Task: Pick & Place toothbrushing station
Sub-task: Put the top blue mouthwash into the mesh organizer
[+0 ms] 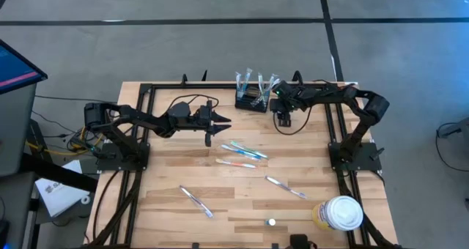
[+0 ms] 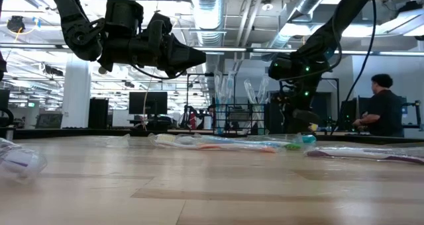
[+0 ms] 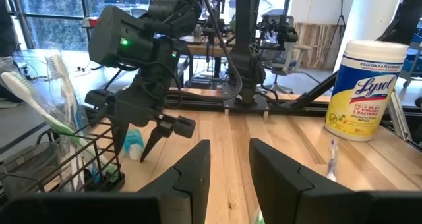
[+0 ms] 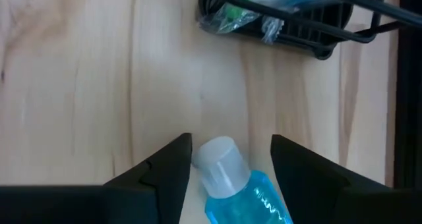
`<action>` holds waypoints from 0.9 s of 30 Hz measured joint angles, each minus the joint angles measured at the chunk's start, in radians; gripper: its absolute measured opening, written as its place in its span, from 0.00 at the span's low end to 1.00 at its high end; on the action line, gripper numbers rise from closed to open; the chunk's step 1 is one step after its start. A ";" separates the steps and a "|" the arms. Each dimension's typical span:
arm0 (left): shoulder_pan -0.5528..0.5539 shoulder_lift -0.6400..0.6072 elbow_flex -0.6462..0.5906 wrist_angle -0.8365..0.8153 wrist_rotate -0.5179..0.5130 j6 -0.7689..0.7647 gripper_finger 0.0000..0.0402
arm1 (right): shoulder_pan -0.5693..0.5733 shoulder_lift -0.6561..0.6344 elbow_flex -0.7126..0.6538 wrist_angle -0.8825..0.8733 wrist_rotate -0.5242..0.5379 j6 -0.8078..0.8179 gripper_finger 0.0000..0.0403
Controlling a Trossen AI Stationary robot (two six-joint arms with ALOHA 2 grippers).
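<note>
The small black rectangular wire-mesh holder box is sitting near the far edge of the light wooden tabletop, roughly at its middle, with several wrapped toothbrushes standing upright in it. The right gripper is hanging just beside the box on the right arm's side, pointing down at the table, its two dark fingers spread apart and straddling a small blue tube with a white cap that is lying on the wood; the fingers are standing clear of the cap on both sides, so nothing is being grasped. In the right wrist view the box's mesh wall is showing close beyond the tube, apart from it. The left gripper is hovering above the table towards the left of the box, well apart from it, with its fingers parted and holding nothing. Loose toothbrushes are lying in the middle of the table, and a round yellowish tub with a white lid is standing at the near right corner
</note>
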 joint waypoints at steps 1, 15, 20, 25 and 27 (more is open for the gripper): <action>0.000 0.000 0.000 -0.001 0.000 0.000 0.25 | 0.000 0.000 0.000 -0.002 0.001 -0.008 0.48; 0.000 0.000 0.000 -0.004 0.000 0.000 0.25 | 0.022 0.000 -0.002 -0.013 0.040 -0.032 0.32; 0.000 0.000 0.000 -0.004 0.000 0.000 0.25 | 0.039 -0.001 -0.002 -0.012 0.049 -0.034 0.21; 0.000 0.000 0.000 -0.007 0.000 0.000 0.25 | 0.043 -0.001 -0.002 -0.005 0.049 -0.003 0.19; 0.000 0.000 0.000 -0.010 0.000 0.000 0.25 | 0.042 -0.001 -0.002 -0.004 0.048 0.017 0.19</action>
